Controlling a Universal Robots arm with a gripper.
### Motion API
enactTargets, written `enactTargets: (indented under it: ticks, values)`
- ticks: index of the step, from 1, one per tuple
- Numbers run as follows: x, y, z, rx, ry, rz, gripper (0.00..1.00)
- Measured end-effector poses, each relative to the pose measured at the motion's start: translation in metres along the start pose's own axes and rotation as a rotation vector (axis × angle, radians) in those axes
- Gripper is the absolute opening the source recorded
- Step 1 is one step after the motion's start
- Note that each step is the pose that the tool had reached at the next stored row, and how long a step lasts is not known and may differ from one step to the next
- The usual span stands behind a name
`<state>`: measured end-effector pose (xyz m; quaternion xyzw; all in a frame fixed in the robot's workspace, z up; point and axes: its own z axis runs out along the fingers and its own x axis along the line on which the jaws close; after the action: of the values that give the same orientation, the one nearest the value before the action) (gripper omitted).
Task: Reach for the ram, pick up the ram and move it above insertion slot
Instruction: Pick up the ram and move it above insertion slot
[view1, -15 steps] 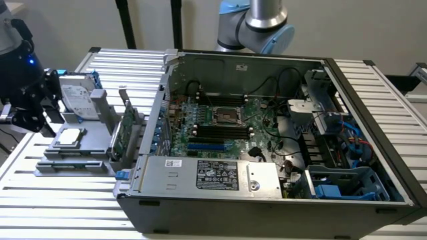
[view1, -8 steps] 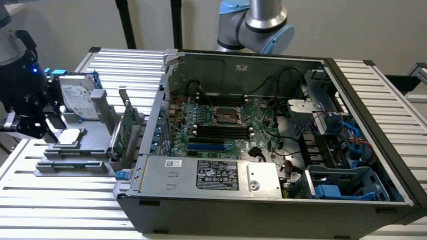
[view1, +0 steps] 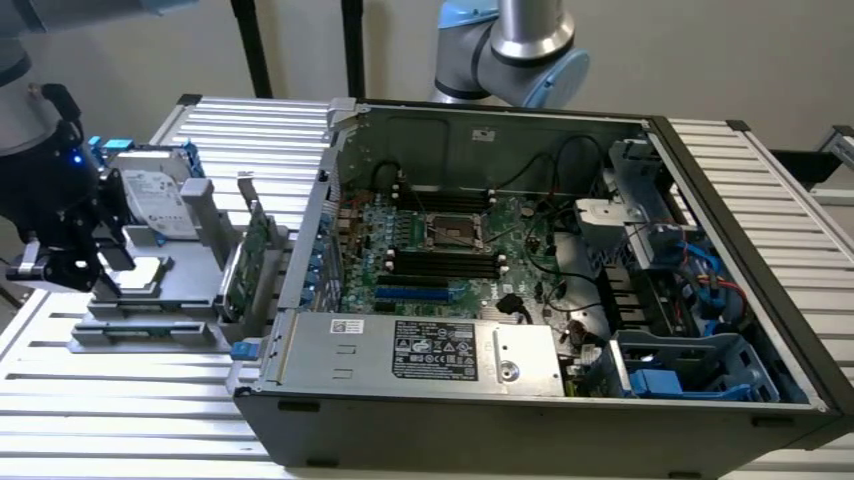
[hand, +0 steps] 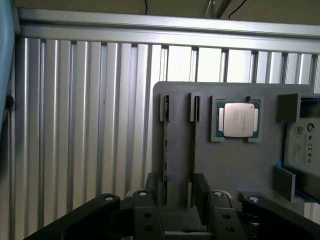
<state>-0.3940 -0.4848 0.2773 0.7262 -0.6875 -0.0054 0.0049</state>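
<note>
Gripper (hand: 176, 180), jaws apart and empty, over grey holder tray (hand: 235, 165): ram (hand: 194, 145) on edge in its slot, long axis running straight ahead from the finger gap, second stick (hand: 165, 145) parallel beside it.

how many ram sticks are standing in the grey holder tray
2. One long thin ram stick stands edge-on in a slot of the flat grey tray nearer the square silver processor chip; the other a slot further away. The black gripper hides their near ends.
</note>
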Motion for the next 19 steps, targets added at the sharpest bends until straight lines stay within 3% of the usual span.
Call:
enactTargets:
  ticks: [19]
  values:
    - [0.005, -0.0002, 0.0344, -0.0001, 0.0007, -0.045, 0.42]
